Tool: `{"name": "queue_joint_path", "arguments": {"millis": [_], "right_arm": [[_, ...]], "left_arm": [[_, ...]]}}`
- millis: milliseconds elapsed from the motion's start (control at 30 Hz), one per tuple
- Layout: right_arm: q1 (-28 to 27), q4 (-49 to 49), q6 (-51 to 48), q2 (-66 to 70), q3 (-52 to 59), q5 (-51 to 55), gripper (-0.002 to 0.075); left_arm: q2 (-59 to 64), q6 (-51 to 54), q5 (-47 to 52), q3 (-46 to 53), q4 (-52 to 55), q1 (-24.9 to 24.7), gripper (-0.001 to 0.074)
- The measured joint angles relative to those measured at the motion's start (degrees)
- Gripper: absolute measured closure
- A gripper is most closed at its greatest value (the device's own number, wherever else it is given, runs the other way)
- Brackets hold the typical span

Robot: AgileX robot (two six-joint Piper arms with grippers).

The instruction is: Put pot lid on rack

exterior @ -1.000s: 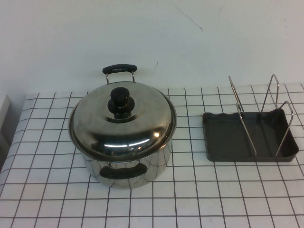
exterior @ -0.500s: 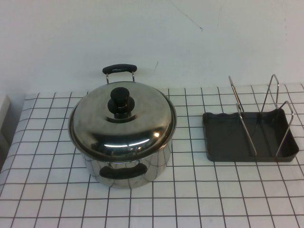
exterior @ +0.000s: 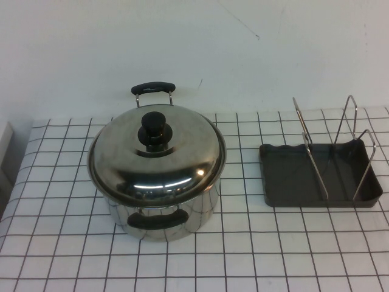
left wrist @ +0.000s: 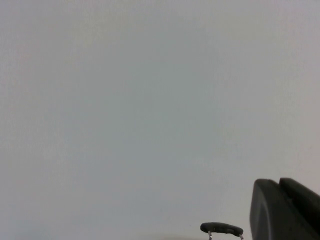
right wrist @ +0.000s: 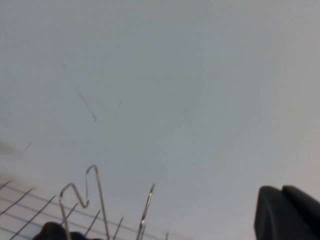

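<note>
We see the lid (exterior: pixel 157 155) sitting on the pot (exterior: pixel 161 216) at left, the rack (exterior: pixel 319 175) well apart at right (cloth (exterior: pixel 61 243) between). Left gripper (left wrist: pixel 285 210) and right gripper (right wrist: pixel 287 212), fingers together, face the wall (exterior: pixel 194 48).

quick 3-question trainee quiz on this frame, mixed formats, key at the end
1. True or false: the pot lid already stands in the rack.
2. Which black part of the pot shows in the left wrist view? A) far handle B) spout C) ladle
3. Fill in: both grippers, left gripper and right gripper, show only at their own wrist views' edges, absent from the high view, and are ____.

Key
1. False: it sits closed on the pot, on the robot's left of the rack.
2. A, the far handle.
3. shut, holding nothing.
</note>
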Motion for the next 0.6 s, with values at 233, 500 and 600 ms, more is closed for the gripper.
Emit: {"name": "queue_joint_path", "arguments": {"millis": [233, 500, 600], "right_arm": [[0.0, -18.79, 27.46, 13.0, -3.76, -5.19, 0.0729], [0.0, -20.08, 34.2, 24.07, -8.54, -8.96, 0.0729], [0.0, -20.17, 35.17, 24.73, -8.78, -7.06, 0.0729]], "left_arm": [[11.57, -0.52, 12.16, -9.85, -1.54, 0.0, 0.0738], [26.57, 17.84, 28.15, -20.16, -19.6, -2.01, 0.0738], [30.54, 29.96, 29.35, -21.55, -30.31, -3.03, 0.0738]]}}
